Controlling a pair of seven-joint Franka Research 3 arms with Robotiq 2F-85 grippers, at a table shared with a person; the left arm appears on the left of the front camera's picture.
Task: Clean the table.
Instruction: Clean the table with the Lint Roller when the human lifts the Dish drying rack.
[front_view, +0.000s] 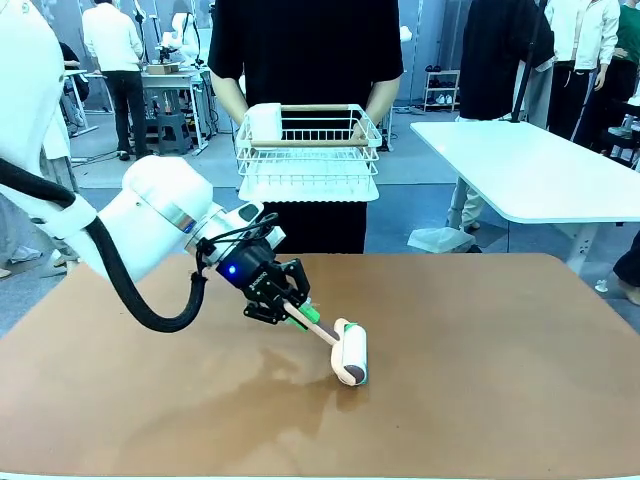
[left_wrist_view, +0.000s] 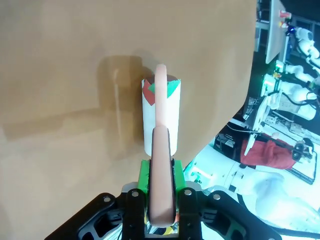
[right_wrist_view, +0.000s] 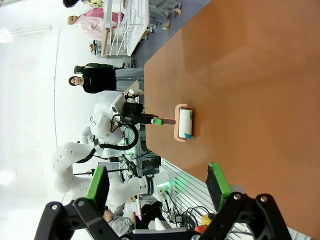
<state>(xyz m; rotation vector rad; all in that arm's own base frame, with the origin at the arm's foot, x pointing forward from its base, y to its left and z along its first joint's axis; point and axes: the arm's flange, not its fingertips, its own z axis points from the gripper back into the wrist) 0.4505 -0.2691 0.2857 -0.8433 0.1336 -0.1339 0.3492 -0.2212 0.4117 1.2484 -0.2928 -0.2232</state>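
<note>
The table (front_view: 480, 350) has a wide reddish-brown top (left_wrist_view: 60, 60) (right_wrist_view: 260, 75). A lint roller (front_view: 349, 352) with a white roll and a pale wooden handle rests its roll on the top near the middle. My left gripper (front_view: 296, 312) is shut on the handle, low over the table. In the left wrist view the handle (left_wrist_view: 161, 170) runs up between the green pads to the roll (left_wrist_view: 150, 120). My right gripper (right_wrist_view: 157, 186) stands open with nothing between its fingers, above the table's edge, and it sees the roller (right_wrist_view: 184, 122) farther off.
A person in black stands at the far side holding a white wire basket (front_view: 308, 150) with a white block in it. A smaller white table (front_view: 530, 165) stands at the back right. Other people stand in the background.
</note>
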